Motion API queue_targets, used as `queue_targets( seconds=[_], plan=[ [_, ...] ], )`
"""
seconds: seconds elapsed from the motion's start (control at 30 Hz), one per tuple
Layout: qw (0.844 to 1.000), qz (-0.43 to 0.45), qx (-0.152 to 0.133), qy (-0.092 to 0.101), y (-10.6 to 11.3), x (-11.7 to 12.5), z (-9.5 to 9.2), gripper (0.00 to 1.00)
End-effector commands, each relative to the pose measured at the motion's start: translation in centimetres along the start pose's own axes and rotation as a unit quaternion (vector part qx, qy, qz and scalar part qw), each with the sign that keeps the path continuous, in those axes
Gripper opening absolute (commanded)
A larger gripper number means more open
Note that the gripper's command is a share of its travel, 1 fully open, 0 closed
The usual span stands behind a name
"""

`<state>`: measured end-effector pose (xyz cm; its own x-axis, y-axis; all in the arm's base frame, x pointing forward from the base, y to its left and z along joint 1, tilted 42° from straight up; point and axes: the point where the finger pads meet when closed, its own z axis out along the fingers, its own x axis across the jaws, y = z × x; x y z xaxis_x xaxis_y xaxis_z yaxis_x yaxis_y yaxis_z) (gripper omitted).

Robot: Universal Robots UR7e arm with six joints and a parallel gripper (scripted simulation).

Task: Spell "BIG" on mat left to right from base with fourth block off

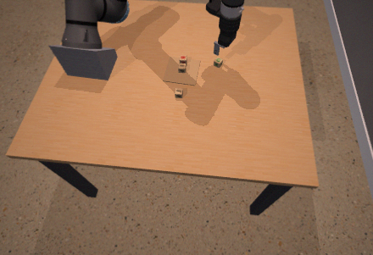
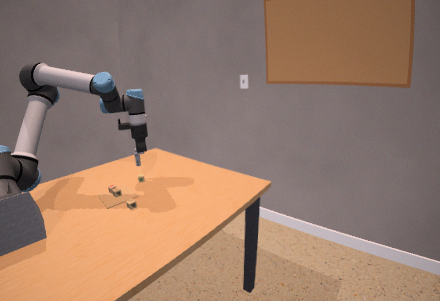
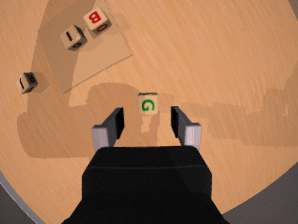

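The G block (image 3: 148,103), with a green letter, lies on the bare table right of the mat (image 1: 182,74); it also shows in the top view (image 1: 218,62) and the exterior view (image 2: 141,178). The B block (image 3: 96,19) with a red letter and the I block (image 3: 72,36) lie side by side on the mat. A fourth block (image 3: 28,82) (image 1: 179,92) with a dark letter lies off the mat on the table. My gripper (image 3: 147,116) is open and empty. It hangs above the G block, which shows just ahead of and between the fingertips.
The robot's base (image 1: 83,39) with a grey cover stands at the far left of the table. The table's far edge lies behind the gripper. A wall stands beyond the table in the exterior view.
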<state>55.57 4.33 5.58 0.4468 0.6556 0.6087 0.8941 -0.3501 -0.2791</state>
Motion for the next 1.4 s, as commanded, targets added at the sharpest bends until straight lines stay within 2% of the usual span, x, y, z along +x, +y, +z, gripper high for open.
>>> queue_targets(
  seconds=[0.0,1.03,1.37],
  plan=[
    [1.0,0.0,0.0,0.0,0.06,0.06,0.05,1.0],
    [1.0,0.0,0.001,0.0,0.05,0.05,0.11,1.0],
    [1.0,0.001,0.003,0.001,-0.1,0.0,0.85,1.0]
  ],
)
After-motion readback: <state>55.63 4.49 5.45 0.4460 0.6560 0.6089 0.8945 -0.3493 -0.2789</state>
